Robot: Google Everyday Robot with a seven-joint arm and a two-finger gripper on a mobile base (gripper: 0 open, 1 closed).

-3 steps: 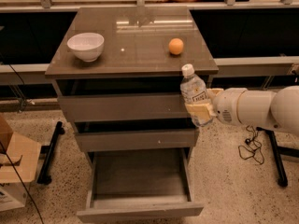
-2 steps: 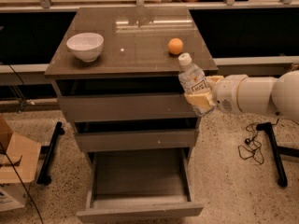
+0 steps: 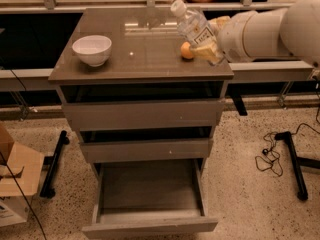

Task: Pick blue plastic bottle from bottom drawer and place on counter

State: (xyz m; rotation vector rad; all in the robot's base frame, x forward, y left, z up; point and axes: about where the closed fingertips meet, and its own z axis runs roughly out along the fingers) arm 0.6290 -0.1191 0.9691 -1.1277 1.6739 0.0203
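Observation:
My gripper (image 3: 209,40) is shut on the blue plastic bottle (image 3: 192,25), a clear bottle with a white cap and pale label. It holds the bottle tilted, cap up and to the left, above the right rear part of the counter (image 3: 135,59). The bottle partly hides an orange fruit (image 3: 186,51) on the counter. The bottom drawer (image 3: 150,199) is pulled open and its grey inside holds nothing I can see.
A white bowl (image 3: 92,49) stands on the counter's left side. The two upper drawers (image 3: 142,115) are shut. A cardboard box (image 3: 12,179) sits on the floor at left. Black stand legs and a cable (image 3: 285,159) lie on the floor at right.
My arm has lifted the bottle from beside the cabinet's right edge at top-drawer height to above the counter's right side, and tilted it leftward.

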